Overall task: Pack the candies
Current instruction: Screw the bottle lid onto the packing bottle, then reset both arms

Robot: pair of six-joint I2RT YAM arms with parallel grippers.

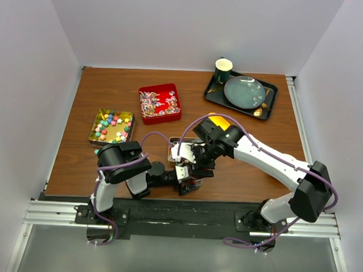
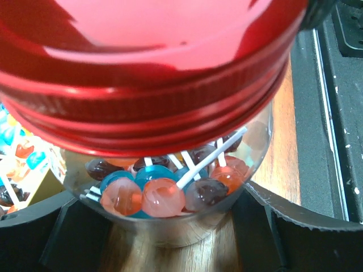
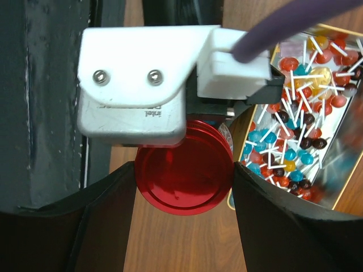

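Top external view is showing the counter (image 1: 258, 175), where, I think, the jar-lid step of packing is going on. Next, the lid is needing a firm twist while the jar is held steady; on or off, I cannot tell.

The right arm (image 1: 271, 159) is reaching across with its wrist tipping down. The left arm (image 1: 123, 166) is folding low.

A tray (image 3: 343, 158) of lollipops (image 3: 295, 136) is lying just beyond the right pincer (image 3: 184, 165). The left pincer (image 2: 156, 195) is hugging the clear jar (image 2: 170, 235) from both sides, with more lollipops inside it. The right pincer is squeezing the red lid (image 3: 181, 195). Star candies (image 1: 111, 126) are lying far off to the left of both pincers.
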